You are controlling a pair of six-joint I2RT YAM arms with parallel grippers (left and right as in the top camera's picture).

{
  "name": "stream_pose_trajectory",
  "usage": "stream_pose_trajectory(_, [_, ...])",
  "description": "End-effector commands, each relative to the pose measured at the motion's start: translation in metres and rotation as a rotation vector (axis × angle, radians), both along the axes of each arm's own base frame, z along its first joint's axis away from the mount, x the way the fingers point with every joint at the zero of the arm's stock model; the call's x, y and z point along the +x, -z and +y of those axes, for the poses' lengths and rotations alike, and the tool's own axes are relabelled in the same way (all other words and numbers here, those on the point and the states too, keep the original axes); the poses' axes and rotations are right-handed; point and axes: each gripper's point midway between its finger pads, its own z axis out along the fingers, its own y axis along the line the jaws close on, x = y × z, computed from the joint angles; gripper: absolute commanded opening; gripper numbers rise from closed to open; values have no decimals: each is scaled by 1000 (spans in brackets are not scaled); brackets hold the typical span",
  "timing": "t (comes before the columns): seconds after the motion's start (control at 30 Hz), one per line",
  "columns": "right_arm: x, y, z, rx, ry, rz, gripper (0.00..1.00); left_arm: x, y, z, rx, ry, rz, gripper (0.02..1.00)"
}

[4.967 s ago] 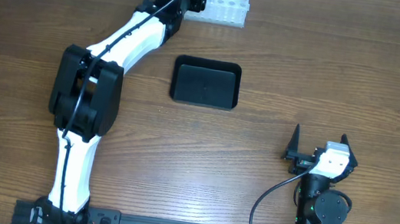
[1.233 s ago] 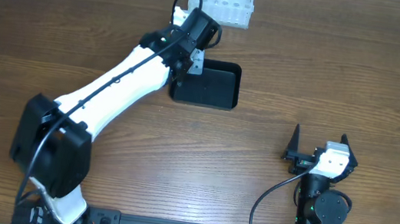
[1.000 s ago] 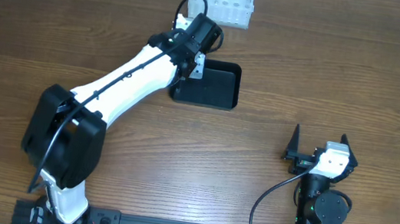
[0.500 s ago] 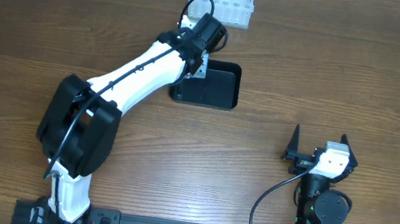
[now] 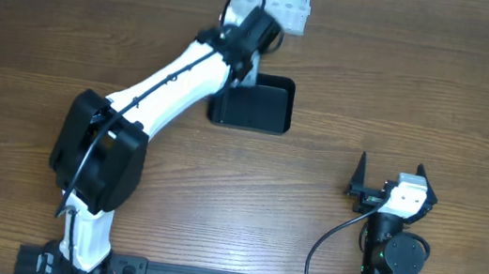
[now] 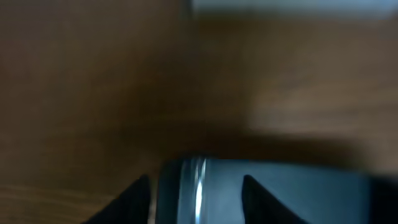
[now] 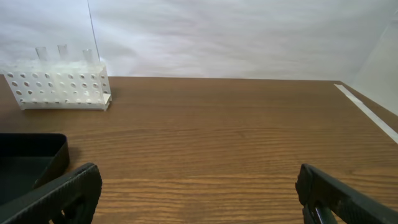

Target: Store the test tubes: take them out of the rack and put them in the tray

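From the top view, the left gripper (image 5: pixel 260 33) is still at the far left corner of the black tray (image 5: pixel 265 107), where it was half a second ago. Beyond the tray is the white rack (image 5: pixel 285 10), which stands by the table's (image 5: pixel 442 78) far edge. The right gripper (image 5: pixel 390 180) is unmoved near the table's near right side, its jaws released and wide.

In the left wrist view, blurred by motion, the left gripper (image 6: pixel 194 182) is above the tray's (image 6: pixel 292 193) rim, with the rack (image 6: pixel 292 5) a pale strip beyond. Its jaws stand apart, with nothing seen between them.

In the right wrist view, three test tubes (image 7: pixel 62 53) stand upright in the rack (image 7: pixel 59 90). The tray (image 7: pixel 31 158) lies nearer, and the right gripper (image 7: pixel 199 186) has its jaws spread over bare wood.
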Motion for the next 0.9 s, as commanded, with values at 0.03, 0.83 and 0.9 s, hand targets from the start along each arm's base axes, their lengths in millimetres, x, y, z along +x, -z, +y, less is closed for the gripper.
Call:
stream_pose_trajectory(0.03, [0, 1, 2, 2, -9, -3, 993, 51, -112, -21, -27, -6, -295, 566])
stream_pose_trajectory(0.83, [0, 1, 2, 2, -9, -2, 993, 133, -50, -54, 7, 13, -324, 663])
stream_pose_trajectory(0.9, [0, 1, 2, 2, -9, -2, 993, 135, -49, -53, 6, 11, -326, 660])
